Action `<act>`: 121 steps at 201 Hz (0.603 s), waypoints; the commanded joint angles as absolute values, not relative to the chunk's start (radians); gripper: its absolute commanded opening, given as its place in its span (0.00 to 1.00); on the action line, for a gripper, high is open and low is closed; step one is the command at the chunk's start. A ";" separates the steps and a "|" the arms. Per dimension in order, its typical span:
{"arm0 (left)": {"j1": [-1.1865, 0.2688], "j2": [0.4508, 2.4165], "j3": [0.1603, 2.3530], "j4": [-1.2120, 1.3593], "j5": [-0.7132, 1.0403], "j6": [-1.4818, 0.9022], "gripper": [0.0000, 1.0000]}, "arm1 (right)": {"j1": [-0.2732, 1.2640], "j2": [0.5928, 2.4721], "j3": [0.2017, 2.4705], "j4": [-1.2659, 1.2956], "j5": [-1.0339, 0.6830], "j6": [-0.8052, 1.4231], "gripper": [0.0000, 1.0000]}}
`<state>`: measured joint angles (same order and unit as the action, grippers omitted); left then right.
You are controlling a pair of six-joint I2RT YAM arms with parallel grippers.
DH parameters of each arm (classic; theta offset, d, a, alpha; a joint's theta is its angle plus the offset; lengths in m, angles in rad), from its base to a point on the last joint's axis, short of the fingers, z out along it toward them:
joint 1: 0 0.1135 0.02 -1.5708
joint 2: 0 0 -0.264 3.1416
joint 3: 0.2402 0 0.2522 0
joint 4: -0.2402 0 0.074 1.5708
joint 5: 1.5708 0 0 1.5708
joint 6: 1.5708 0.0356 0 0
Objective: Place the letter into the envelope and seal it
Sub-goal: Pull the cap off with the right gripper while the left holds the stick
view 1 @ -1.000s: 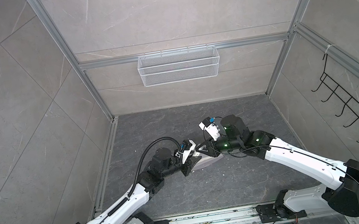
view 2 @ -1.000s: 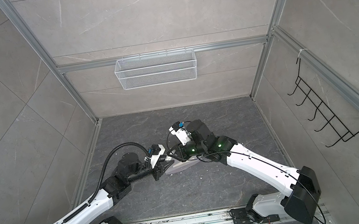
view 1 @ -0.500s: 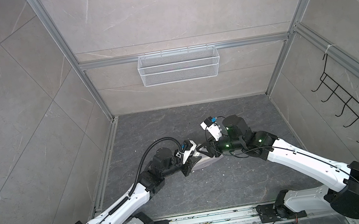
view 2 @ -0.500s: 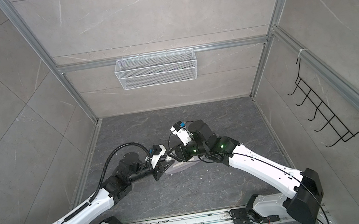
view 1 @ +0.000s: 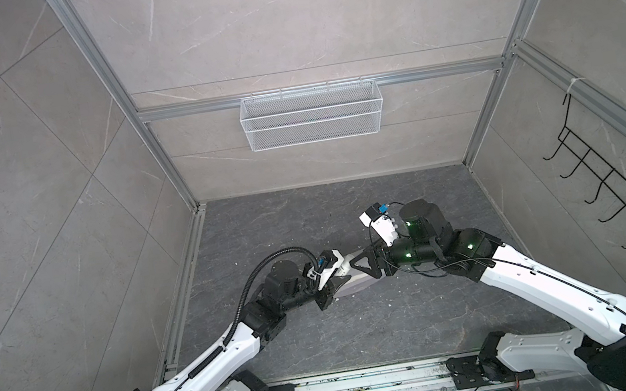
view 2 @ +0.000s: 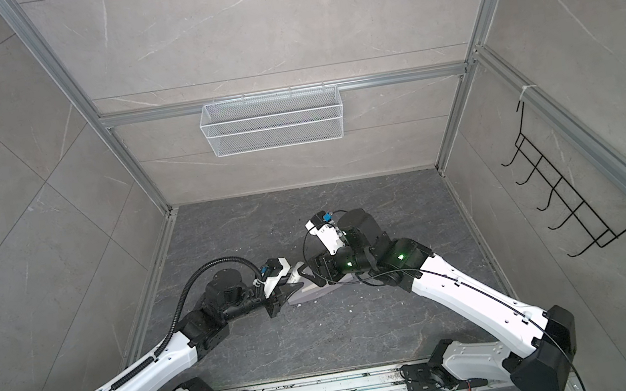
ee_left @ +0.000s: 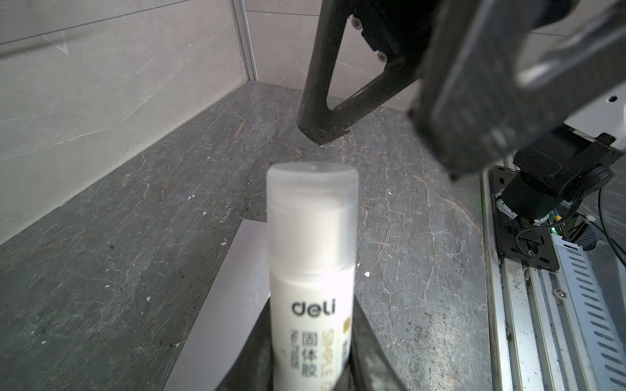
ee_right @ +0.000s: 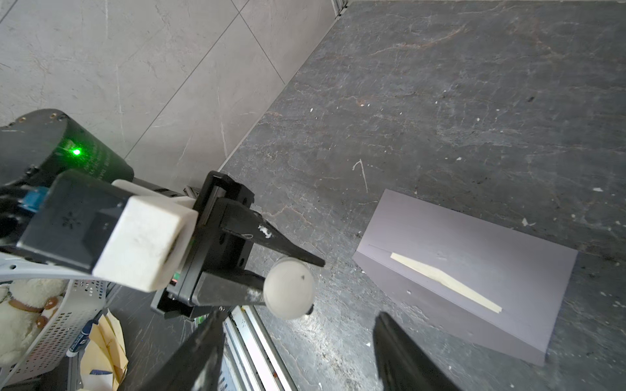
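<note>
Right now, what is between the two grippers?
A capped glue stick, gripped by the left gripper, points its cap toward the open right gripper; the left wrist view shows it.

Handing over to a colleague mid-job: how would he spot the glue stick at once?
On the dark stone tabletop, look near its middle, at the flat lavender-grey envelope. Beside it, the glue stick is clamped in the left end effector: a white tube with a frosted cap and black "deli" lettering, the only round thing there.
</note>
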<state>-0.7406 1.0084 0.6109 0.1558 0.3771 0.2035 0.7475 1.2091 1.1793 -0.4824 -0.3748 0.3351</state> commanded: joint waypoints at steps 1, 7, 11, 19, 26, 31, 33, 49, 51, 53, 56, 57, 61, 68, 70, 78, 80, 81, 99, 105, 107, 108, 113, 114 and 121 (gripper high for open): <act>-0.739 0.983 0.608 0.223 0.417 0.246 0.00 | 0.745 1.223 1.214 -0.503 -0.413 0.317 0.68; -0.739 0.983 0.609 0.225 0.420 0.247 0.00 | 0.745 1.226 1.214 -0.498 -0.417 0.320 0.66; -0.739 0.983 0.608 0.225 0.422 0.248 0.00 | 0.746 1.228 1.213 -0.494 -0.421 0.322 0.65; -0.740 0.985 0.608 0.225 0.426 0.247 0.00 | 0.745 1.234 1.214 -0.490 -0.429 0.326 0.63; -0.740 0.987 0.609 0.225 0.428 0.249 0.00 | 0.746 1.242 1.217 -0.488 -0.434 0.329 0.61; -0.739 0.987 0.608 0.224 0.429 0.250 0.00 | 0.746 1.246 1.219 -0.486 -0.437 0.330 0.59; -0.739 0.989 0.608 0.224 0.429 0.250 0.00 | 0.745 1.248 1.219 -0.486 -0.438 0.331 0.59; -0.741 0.990 0.608 0.225 0.432 0.248 0.00 | 0.745 1.262 1.220 -0.483 -0.447 0.334 0.54; -0.740 0.991 0.608 0.225 0.433 0.248 0.00 | 0.746 1.262 1.221 -0.483 -0.450 0.334 0.53; -0.740 0.991 0.609 0.225 0.431 0.248 0.00 | 0.746 1.264 1.220 -0.481 -0.453 0.335 0.52; -0.739 0.991 0.608 0.224 0.433 0.248 0.00 | 0.746 1.265 1.220 -0.480 -0.456 0.336 0.52; -0.739 0.992 0.609 0.225 0.433 0.248 0.00 | 0.746 1.267 1.219 -0.479 -0.457 0.337 0.51; -0.741 0.992 0.609 0.225 0.433 0.248 0.00 | 0.745 1.268 1.219 -0.477 -0.459 0.337 0.50; -0.739 0.992 0.608 0.225 0.434 0.249 0.00 | 0.745 1.270 1.218 -0.474 -0.462 0.340 0.49; -0.739 0.992 0.608 0.225 0.434 0.249 0.00 | 0.745 1.271 1.217 -0.473 -0.462 0.340 0.48; -0.740 0.991 0.608 0.225 0.435 0.248 0.00 | 0.746 1.273 1.215 -0.467 -0.465 0.343 0.46; -0.740 0.991 0.608 0.224 0.435 0.248 0.00 | 0.745 1.273 1.213 -0.466 -0.467 0.344 0.45; -0.740 0.992 0.608 0.225 0.436 0.248 0.00 | 0.745 1.273 1.213 -0.464 -0.467 0.345 0.45; -0.739 0.995 0.609 0.225 0.437 0.248 0.00 | 0.746 1.281 1.211 -0.456 -0.477 0.350 0.41; -0.739 0.997 0.610 0.225 0.438 0.249 0.00 | 0.745 1.283 1.210 -0.453 -0.480 0.351 0.40; -0.739 0.997 0.609 0.224 0.438 0.249 0.00 | 0.745 1.284 1.211 -0.453 -0.481 0.351 0.39; -0.739 0.997 0.610 0.225 0.439 0.249 0.00 | 0.745 1.285 1.211 -0.453 -0.481 0.351 0.39; -0.740 1.000 0.612 0.225 0.441 0.246 0.00 | 0.746 1.287 1.208 -0.451 -0.484 0.351 0.38; -0.740 1.000 0.611 0.224 0.442 0.246 0.00 | 0.746 1.287 1.209 -0.450 -0.485 0.352 0.38; -0.741 1.002 0.613 0.225 0.443 0.246 0.00 | 0.746 1.289 1.208 -0.447 -0.486 0.353 0.38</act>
